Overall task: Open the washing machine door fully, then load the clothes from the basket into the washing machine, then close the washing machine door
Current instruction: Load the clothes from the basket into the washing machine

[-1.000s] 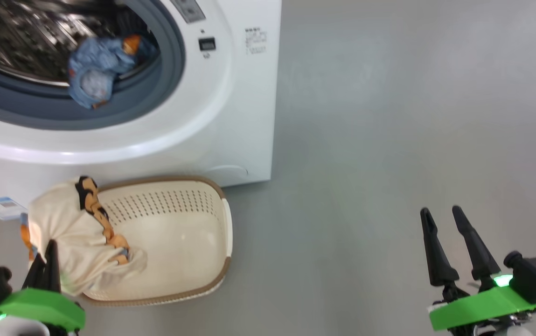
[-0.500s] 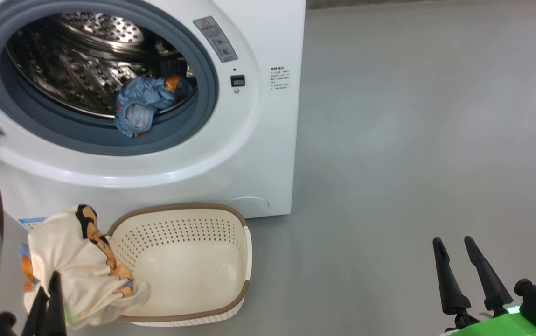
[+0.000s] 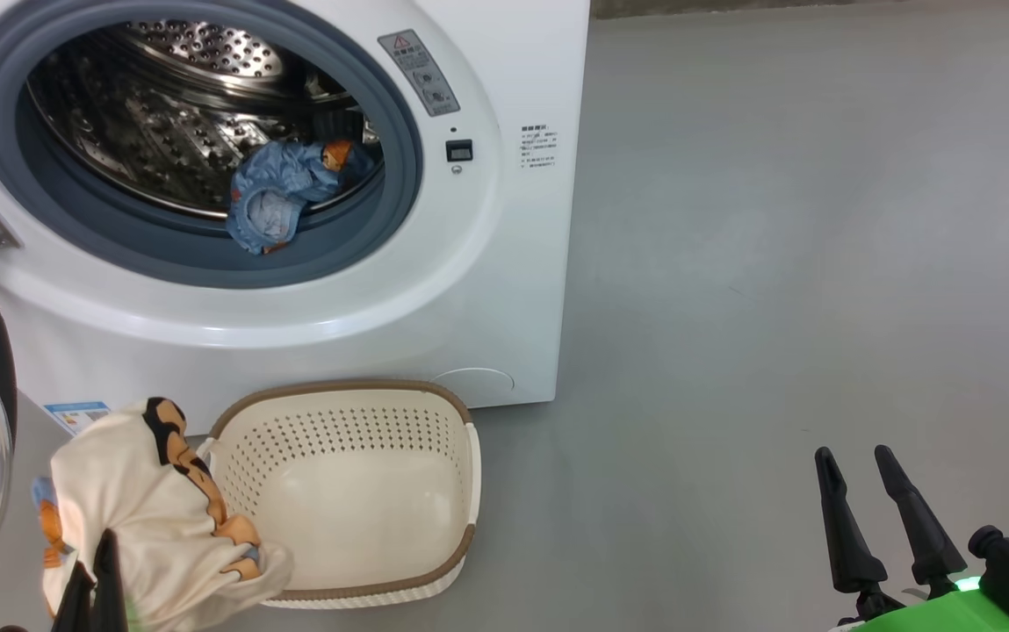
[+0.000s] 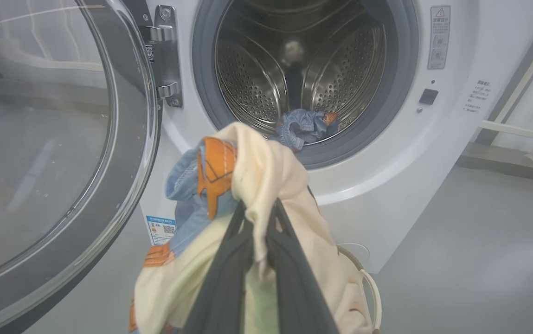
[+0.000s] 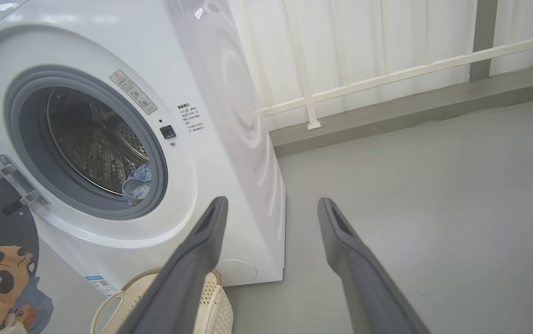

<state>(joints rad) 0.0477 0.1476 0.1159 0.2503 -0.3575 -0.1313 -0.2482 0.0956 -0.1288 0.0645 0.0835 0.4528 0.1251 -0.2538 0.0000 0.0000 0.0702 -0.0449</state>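
Left gripper (image 4: 259, 208): clamped on a cream garment (image 4: 266, 171), with a blue-and-orange piece (image 4: 201, 176) bunched in with it. You have this bundle at the near left, over the left end of the basket (image 3: 460, 491); contact with the rim cannot be told. The washing machine (image 3: 486, 290) stands just beyond the basket, with its door (image 4: 129, 139) swung open to the left. One blue garment (image 3: 280, 193) lies on the drum's front lip, farther off than the bundle. Right gripper (image 3: 854, 456): near right, above the floor (image 3: 776, 263), fingers spread, holding nothing.
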